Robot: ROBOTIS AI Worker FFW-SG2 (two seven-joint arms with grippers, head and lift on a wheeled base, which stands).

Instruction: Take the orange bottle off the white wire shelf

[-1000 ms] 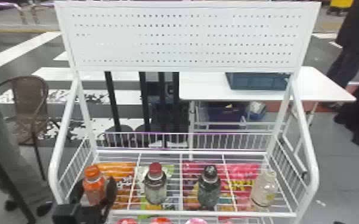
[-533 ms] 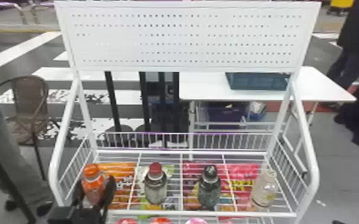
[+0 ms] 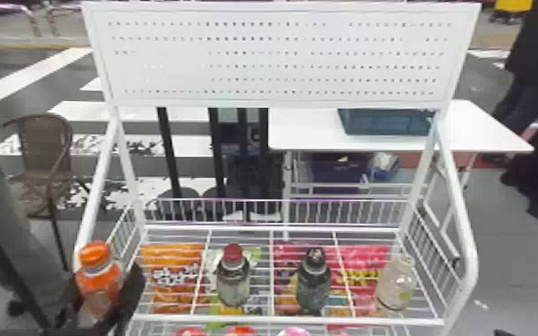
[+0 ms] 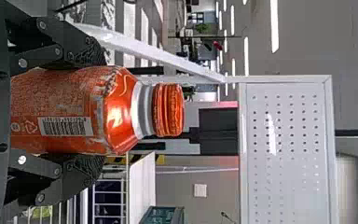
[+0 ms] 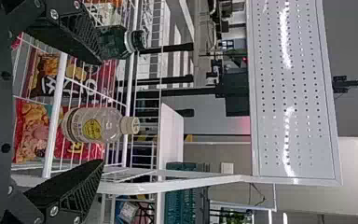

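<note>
Removal is in hand, we judge: our left gripper [image 4: 100, 109] clasps the orange bottle [image 3: 98, 283] between 2 closed-in fingers, near left at the white wire shelf [image 3: 281, 319]. Next, we should draw it nearer, clear. Our right gripper [image 5: 101, 112] gapes wide, empty.

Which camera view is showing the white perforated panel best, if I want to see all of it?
The head view: the panel appears whole, all four corners included. Both wrist views show it sideways, cut off by the picture's edge, with bright glare streaks.
</note>
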